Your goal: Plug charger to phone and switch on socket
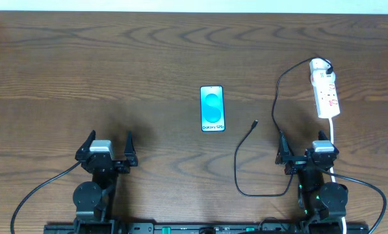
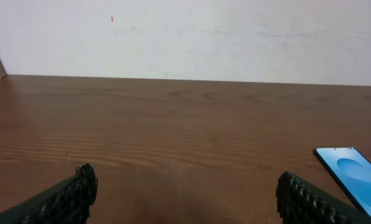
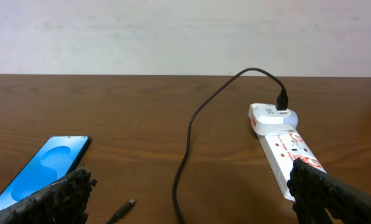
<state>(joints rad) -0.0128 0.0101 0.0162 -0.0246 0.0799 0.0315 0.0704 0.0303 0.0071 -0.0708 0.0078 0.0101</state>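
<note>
Right gripper [image 1: 302, 143], jaws wide and empty: should pinch just behind the charger tip [image 1: 255, 122], aligned toward the phone [image 1: 212, 108].

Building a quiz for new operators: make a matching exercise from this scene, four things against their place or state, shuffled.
1 phone
2 charger tip
3 power strip
4 left gripper

A right side of table
B open, empty
C table centre, screen lit
D loose, right of the phone

Pairs: 1-C, 2-D, 3-A, 4-B
</note>
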